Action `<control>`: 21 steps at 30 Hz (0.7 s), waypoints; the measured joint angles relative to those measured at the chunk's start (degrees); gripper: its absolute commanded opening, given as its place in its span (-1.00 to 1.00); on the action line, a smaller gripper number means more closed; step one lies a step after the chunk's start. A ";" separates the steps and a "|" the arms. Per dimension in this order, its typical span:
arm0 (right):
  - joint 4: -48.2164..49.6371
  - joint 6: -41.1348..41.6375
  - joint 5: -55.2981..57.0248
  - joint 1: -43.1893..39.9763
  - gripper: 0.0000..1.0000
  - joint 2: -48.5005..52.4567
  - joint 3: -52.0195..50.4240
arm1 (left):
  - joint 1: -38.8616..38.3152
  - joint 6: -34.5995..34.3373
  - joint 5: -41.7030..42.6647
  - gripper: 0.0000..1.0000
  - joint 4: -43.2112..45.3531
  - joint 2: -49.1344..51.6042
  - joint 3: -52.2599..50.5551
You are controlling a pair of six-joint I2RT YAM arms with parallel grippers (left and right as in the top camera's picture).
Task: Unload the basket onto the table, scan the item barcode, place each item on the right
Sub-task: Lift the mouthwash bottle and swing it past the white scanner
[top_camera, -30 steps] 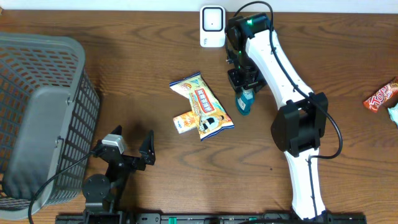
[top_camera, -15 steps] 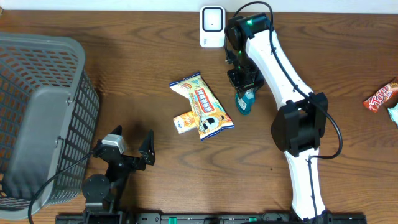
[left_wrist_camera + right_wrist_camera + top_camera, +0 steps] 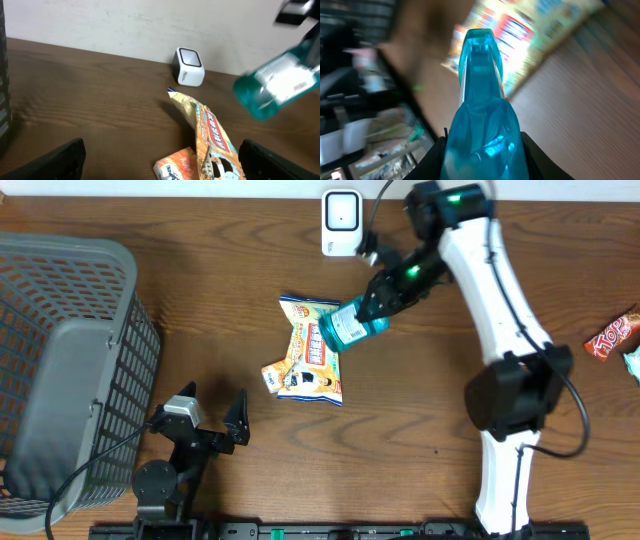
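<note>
My right gripper [image 3: 385, 302] is shut on a teal bottle [image 3: 350, 328] with a white label, held tilted in the air over the snack bag [image 3: 312, 362]. In the right wrist view the teal bottle [image 3: 482, 115] fills the space between both black fingers [image 3: 436, 155]. The left wrist view shows the bottle [image 3: 280, 85] blurred at upper right. The white barcode scanner [image 3: 342, 222] stands at the table's back edge, also seen as the scanner [image 3: 189, 73] from the left wrist. My left gripper [image 3: 213, 418] rests open near the front edge with nothing in it.
A grey mesh basket [image 3: 60, 370] fills the left side. A small orange packet [image 3: 272, 376] lies against the snack bag. A red candy wrapper [image 3: 612, 336] lies at the far right edge.
The right gripper closed on the teal bottle, lifted it off the table and swung it left over the snack bag. The snack bag and orange packet shifted slightly. The left arm stayed still.
</note>
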 measured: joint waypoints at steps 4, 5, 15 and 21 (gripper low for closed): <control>-0.13 -3.72 -9.77 -1.90 -0.86 -1.86 0.00 | 0.00 0.00 0.00 0.96 0.00 0.00 0.00; -0.13 -4.28 -11.56 -2.19 -0.85 -1.86 0.00 | 0.00 0.00 0.00 0.96 0.00 0.00 0.00; -0.13 -8.11 -24.90 -3.13 -0.90 -1.70 0.00 | 0.00 0.00 0.00 0.95 0.00 0.00 0.00; -0.13 -9.33 -26.45 -3.19 -0.85 -1.70 0.00 | 0.00 0.00 0.00 0.96 0.00 0.00 0.00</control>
